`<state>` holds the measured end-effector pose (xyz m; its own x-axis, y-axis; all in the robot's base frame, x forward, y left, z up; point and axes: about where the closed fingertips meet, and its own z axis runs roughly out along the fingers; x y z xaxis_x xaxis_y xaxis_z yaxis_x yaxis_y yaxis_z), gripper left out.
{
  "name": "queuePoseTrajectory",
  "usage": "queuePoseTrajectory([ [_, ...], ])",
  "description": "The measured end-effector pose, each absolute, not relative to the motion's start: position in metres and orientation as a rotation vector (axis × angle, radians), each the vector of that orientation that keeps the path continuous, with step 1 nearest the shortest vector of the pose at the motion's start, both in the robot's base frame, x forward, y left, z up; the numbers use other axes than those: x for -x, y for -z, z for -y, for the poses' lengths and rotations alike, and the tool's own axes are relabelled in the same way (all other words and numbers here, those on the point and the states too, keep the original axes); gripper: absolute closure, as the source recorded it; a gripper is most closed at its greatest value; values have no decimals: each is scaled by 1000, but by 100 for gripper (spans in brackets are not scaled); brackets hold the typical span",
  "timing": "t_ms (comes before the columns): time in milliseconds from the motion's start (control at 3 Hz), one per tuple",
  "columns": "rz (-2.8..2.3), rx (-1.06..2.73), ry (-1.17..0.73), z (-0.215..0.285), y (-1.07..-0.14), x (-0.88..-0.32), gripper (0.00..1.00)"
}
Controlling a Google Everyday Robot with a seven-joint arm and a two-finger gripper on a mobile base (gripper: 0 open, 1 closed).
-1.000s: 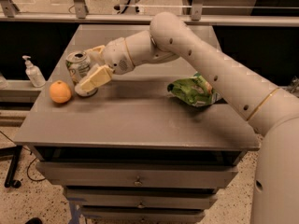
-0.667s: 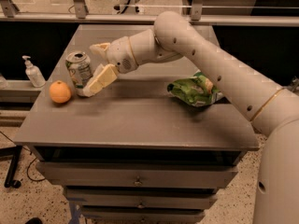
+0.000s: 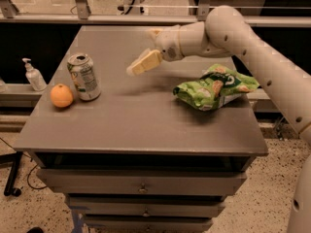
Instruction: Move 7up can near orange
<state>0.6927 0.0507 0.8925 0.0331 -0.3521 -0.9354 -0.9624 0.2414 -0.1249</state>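
Note:
The 7up can [image 3: 83, 76] stands upright on the left side of the grey table top [image 3: 146, 123], its silver top with pull-tab showing. The orange [image 3: 61, 95] sits right beside the can on its left, touching or almost touching it. My gripper [image 3: 147, 48] hangs over the middle of the table's far half, to the right of the can and well apart from it. It is open and holds nothing; one cream finger [image 3: 144, 63] points down-left toward the can.
A green snack bag [image 3: 214, 87] lies on the right side of the table, under my arm. A white pump bottle [image 3: 33, 75] stands on a lower ledge left of the table. Drawers are below the front edge.
My gripper has pulled back from the can to the right and up. The can stays upright next to the orange.

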Motion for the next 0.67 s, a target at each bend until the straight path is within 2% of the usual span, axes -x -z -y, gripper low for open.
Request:
queuePoseTrajectory([
  [333,-1544,1092,-614,17,-919,-742,0],
  [667,-1537,1072,-598,19,-925,-748,0],
])
